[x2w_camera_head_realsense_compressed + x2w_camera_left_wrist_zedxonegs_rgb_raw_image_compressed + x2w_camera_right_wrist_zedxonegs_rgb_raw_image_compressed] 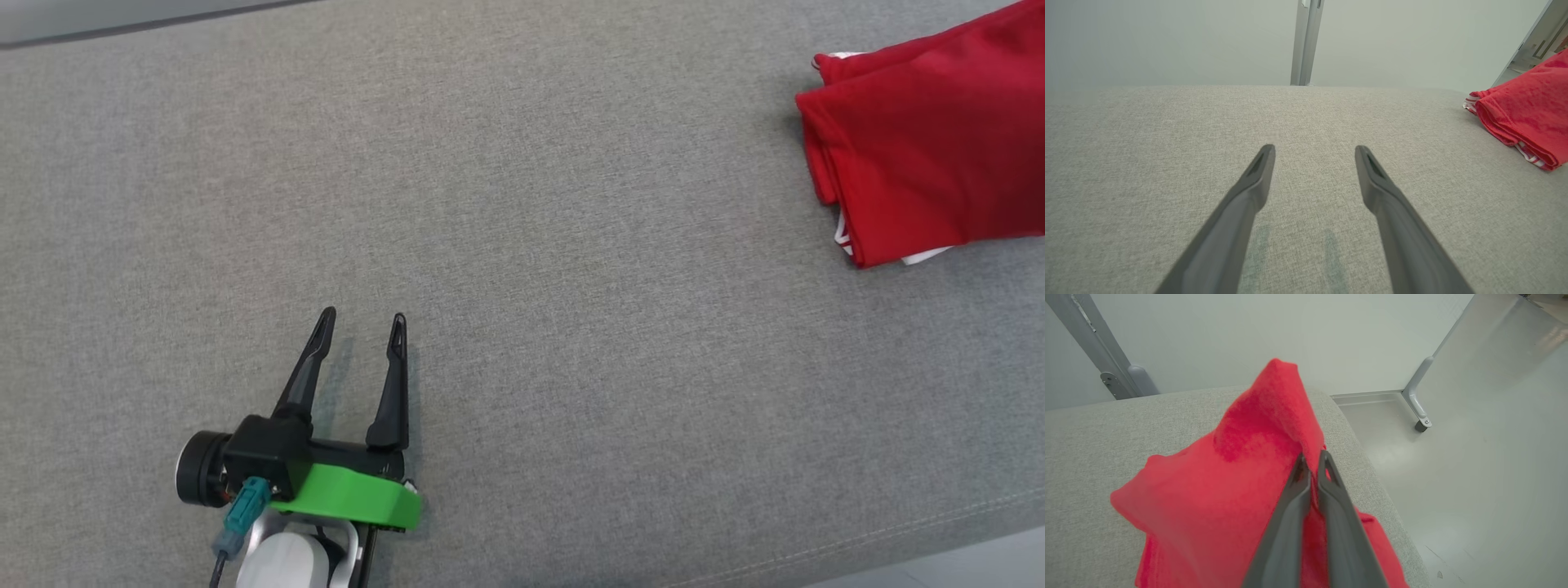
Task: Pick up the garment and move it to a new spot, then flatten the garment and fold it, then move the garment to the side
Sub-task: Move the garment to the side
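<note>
The garment [931,147] is red with white trim, folded into a thick stack at the far right of the grey cushion. It also lies at the right edge of the left wrist view as the garment [1527,110]. My right gripper [1312,459] is shut on a fold of the garment [1241,486], which rises in a peak above the fingertips. My left gripper [361,325] stands open low on the left, well apart from the cloth, with bare cushion between its fingers [1257,179].
The grey fabric cushion [522,245] spreads wide between the two grippers. Its right edge drops to a pale glossy floor [1474,490] close beside the garment. A grey metal post [1306,41] and a pale wall stand behind.
</note>
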You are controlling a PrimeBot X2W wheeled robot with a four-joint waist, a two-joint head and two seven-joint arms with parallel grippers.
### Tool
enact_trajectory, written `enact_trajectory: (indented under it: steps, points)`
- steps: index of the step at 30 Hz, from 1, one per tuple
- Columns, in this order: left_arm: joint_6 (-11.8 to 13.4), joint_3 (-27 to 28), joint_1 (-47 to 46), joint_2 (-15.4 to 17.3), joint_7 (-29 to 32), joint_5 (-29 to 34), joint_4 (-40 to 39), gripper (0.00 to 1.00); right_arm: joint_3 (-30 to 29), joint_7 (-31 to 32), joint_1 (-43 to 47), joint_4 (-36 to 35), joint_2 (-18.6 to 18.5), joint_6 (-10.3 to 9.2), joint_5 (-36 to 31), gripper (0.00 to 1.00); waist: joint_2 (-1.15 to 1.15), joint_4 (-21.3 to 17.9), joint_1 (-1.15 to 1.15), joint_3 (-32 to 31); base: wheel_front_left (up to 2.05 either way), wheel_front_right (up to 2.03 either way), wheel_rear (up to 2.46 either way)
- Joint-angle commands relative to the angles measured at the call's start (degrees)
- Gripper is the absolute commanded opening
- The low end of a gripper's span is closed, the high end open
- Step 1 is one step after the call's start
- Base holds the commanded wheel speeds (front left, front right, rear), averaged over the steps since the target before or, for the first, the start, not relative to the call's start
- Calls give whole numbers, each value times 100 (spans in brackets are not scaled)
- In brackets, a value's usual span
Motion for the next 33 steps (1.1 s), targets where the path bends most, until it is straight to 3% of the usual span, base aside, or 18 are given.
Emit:
enact_trajectory:
  steps: [1, 12, 13, 14, 15, 23, 29, 33]
  points:
    - [-10, -11, -123, 25, -24, 60, -24, 100, -103, -18, -106, 94, -41, -6, -111, 0, 0, 134, 0, 139, 0, 0, 0]
    - [-25, -118, -209, 95, -21, 151, -79, 100, -1036, -321, -394, 1003, -169, -6, -1213, 0, 0, 486, 0, 451, 0, 0, 0]
    - [-24, -126, -211, 104, -21, 155, -84, 100, -1114, -344, -390, 1065, -147, -6, -1392, 6, 0, 502, 0, 459, 0, 0, 0]
    - [-20, -134, -209, 110, -21, 156, -87, 100, -1209, -378, -385, 1122, -107, -6, -1533, 79, 0, 515, 0, 466, 0, 0, 0]
    - [-13, -141, -208, 113, -21, 156, -94, 100, -1353, -454, -420, 1145, -91, -6, -1695, 100, 0, 524, 0, 473, 0, 0, 0]
    - [47, -200, -107, 132, 5, 146, -89, 100, -2156, -717, -354, 1174, 443, -6, -2642, 100, 0, 526, 0, 307, 0, 0, 0]
    - [24, -183, -3, 119, 12, 5, -95, 100, -1983, -1094, -254, 1077, 835, -6, -2610, 100, 0, 434, 0, 13, 0, 0, 0]
    - [154, -68, 67, 90, 6, -129, -102, 100, -1629, -1467, -155, 953, 1013, -6, -2373, 100, 0, 363, 0, -223, 0, 0, 0]
